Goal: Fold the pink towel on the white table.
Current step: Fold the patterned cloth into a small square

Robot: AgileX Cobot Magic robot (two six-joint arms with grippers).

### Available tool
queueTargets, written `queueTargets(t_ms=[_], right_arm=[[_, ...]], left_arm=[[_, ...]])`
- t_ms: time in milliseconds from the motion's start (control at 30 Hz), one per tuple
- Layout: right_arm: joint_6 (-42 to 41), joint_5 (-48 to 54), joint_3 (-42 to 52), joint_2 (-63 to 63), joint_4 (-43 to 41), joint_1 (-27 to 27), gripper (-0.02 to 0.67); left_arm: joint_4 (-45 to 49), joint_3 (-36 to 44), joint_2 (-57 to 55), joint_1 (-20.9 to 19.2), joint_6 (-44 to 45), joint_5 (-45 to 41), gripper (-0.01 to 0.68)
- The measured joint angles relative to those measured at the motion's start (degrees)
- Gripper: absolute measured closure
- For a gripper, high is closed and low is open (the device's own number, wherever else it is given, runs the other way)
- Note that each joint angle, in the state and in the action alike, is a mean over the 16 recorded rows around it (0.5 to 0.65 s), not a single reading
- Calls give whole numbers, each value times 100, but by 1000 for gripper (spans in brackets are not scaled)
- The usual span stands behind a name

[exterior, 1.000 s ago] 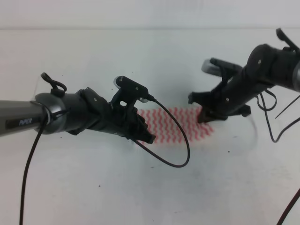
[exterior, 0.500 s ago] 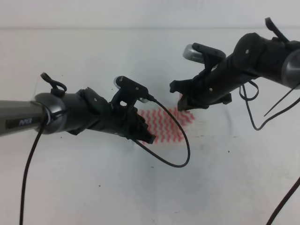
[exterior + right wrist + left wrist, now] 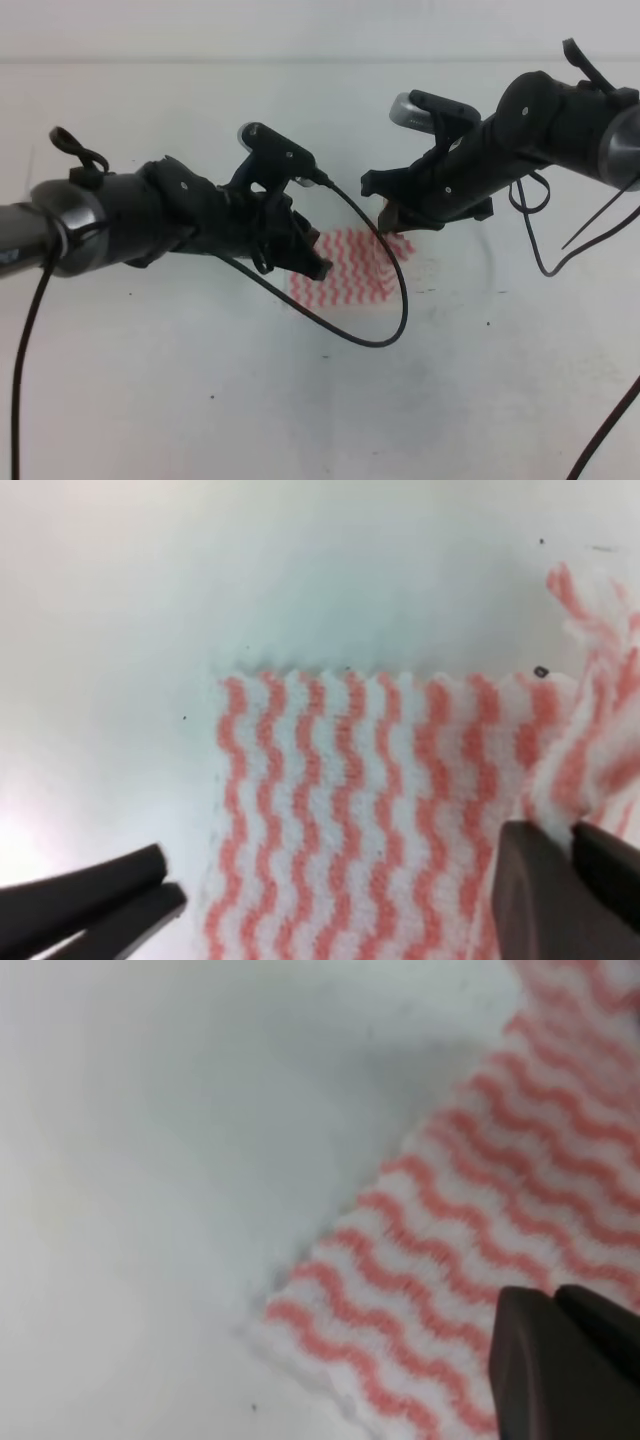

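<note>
On the left of the high view, your left gripper (image 3: 318, 268) hangs over the left edge of the pink towel (image 3: 345, 270), which lies at the centre of the white table (image 3: 150, 380). In the left wrist view both dark fingertips show side by side at lower right, above the striped cloth, so this gripper is closed. The towel's near corner sits at lower centre of that view, flat on the table.

Moving right, your right gripper (image 3: 388, 215) is at the towel's upper right corner. In the right wrist view its 2 fingers show at lower right, closed together, with a raised flap of cloth bunched just above the fingertips. It appears to carry that corner, with the raised cloth pinched between its fingertips.

The towel's long axis runs left to right across the high view, between the 2 grippers. The lifted part looks to lie at the right end, so the right arm seems nearer the work, and folding would likely mean taking that edge leftward.
</note>
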State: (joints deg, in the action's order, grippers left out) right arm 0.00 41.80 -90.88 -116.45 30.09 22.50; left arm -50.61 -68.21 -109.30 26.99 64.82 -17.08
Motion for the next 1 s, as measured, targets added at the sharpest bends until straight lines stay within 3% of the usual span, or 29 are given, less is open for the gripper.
queueTargets(t_ms=[467,1000], right_arm=[[0,-16,1,0,-10,0,662],[0,-22,0,-4,-8,-1,662]], left_arm=[[-441,5,-164,-263,955,-655,676],[-1043,6,-405,-282,2212,-1643,677]])
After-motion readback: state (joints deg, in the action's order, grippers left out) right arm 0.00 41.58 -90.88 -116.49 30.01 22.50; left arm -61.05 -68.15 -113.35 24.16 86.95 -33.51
